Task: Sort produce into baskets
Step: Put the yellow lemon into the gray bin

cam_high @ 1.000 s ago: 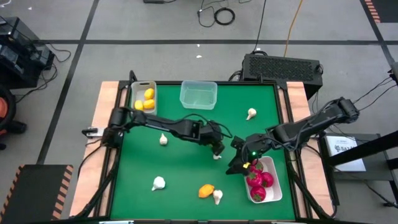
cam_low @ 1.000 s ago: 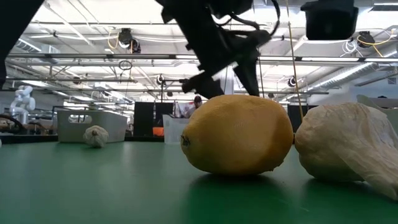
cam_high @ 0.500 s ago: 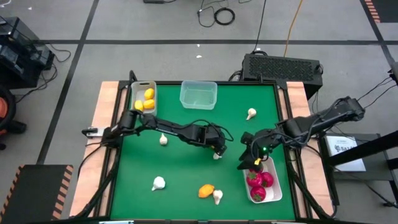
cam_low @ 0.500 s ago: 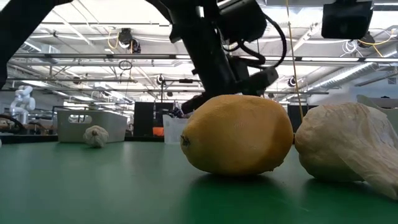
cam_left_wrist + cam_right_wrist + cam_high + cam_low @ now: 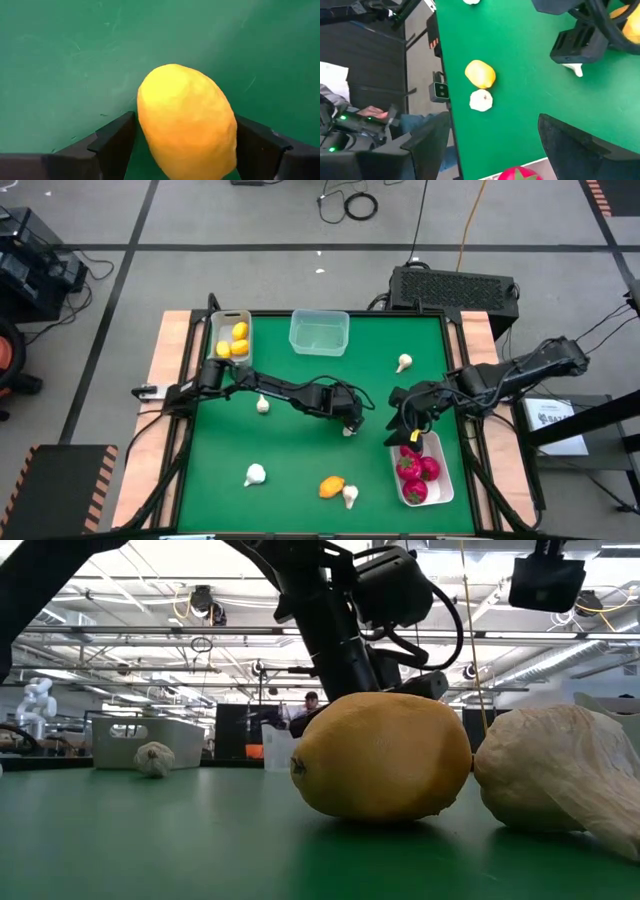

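The green tabletop (image 5: pixel 300 450) is crowded in the middle, and that is the first risk. Both arms reach toward its centre, and the left gripper (image 5: pixel 350 418) and right gripper (image 5: pixel 408 428) are near each other. A wide swing by either arm could make them collide.

The narrow bin (image 5: pixel 231 314) where lemons already lie is at the far-left corner, well away from the left gripper, so I judge a long carry is ahead. The bin is slim and partly filled, so a drop from height could bounce out or land in the clear tub (image 5: pixel 319 348) beside it.

The white tray (image 5: pixel 447 465) holds the red fruits (image 5: pixel 420 470). The right gripper hangs over its far end with its fingers spread and nothing between them. If it dips, it could nudge the tray or a fruit.

The held lemon (image 5: pixel 187 120) is clamped between the left gripper's fingers. It is smooth and egg-shaped and seems pinched toward one end, so it could squirt out under a quick move.

A garlic bulb (image 5: pixel 347 431) lies just beside that gripper. A low departure could knock it rolling across the tabletop.
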{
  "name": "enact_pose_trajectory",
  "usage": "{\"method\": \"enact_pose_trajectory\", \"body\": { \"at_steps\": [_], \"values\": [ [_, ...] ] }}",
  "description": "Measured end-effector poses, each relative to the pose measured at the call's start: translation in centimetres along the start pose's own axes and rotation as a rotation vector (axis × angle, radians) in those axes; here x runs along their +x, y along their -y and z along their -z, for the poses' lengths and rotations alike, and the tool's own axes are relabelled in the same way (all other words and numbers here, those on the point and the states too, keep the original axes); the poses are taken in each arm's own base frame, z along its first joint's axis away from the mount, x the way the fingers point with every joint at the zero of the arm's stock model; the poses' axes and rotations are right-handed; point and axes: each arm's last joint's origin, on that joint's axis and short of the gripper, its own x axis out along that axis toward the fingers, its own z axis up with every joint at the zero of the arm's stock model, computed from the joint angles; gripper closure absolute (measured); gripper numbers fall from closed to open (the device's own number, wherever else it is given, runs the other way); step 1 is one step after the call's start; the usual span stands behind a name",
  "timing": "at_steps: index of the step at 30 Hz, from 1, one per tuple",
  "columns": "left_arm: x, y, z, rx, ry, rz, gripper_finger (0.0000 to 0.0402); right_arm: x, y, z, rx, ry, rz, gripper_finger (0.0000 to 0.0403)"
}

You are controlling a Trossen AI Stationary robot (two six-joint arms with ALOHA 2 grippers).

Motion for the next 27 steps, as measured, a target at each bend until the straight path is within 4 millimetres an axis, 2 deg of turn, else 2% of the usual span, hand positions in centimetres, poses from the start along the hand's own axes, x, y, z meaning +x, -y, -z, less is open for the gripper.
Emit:
{"method": "enact_pose_trajectory", "body": {
  "at_steps": [5, 7, 10, 14, 19, 27],
  "values": [
    [-0.1, -0.1, 0.1, 0.003, -0.034, 0.014, 0.0164, 0.0, 0.1, -0.1, -0.025, 0.005, 0.005, 0.0110],
    [-0.7, -0.1, 0.0, 0.010, -0.061, 0.021, 0.0186, 0.0, 0.1, -0.1, -0.043, 0.005, 0.005, 0.0110],
    [-2.3, -0.3, -0.5, 0.032, -0.072, 0.025, 0.0207, 0.0, 0.1, -0.1, -0.067, 0.006, 0.005, 0.0110],
    [-5.5, -1.5, -2.5, 0.065, -0.086, 0.043, 0.0203, 0.0, 0.1, -0.2, -0.093, 0.028, 0.015, 0.0110],
    [-10.2, -5.5, -5.2, 0.091, -0.149, -0.031, 0.0198, 0.1, -0.1, -0.5, -0.148, 0.076, 0.020, 0.0110],
    [-18.1, -14.9, -8.6, 0.133, -0.186, -0.326, 0.0197, 0.2, -0.2, -2.0, -0.159, 0.175, -0.028, 0.0110]
  ]
}}
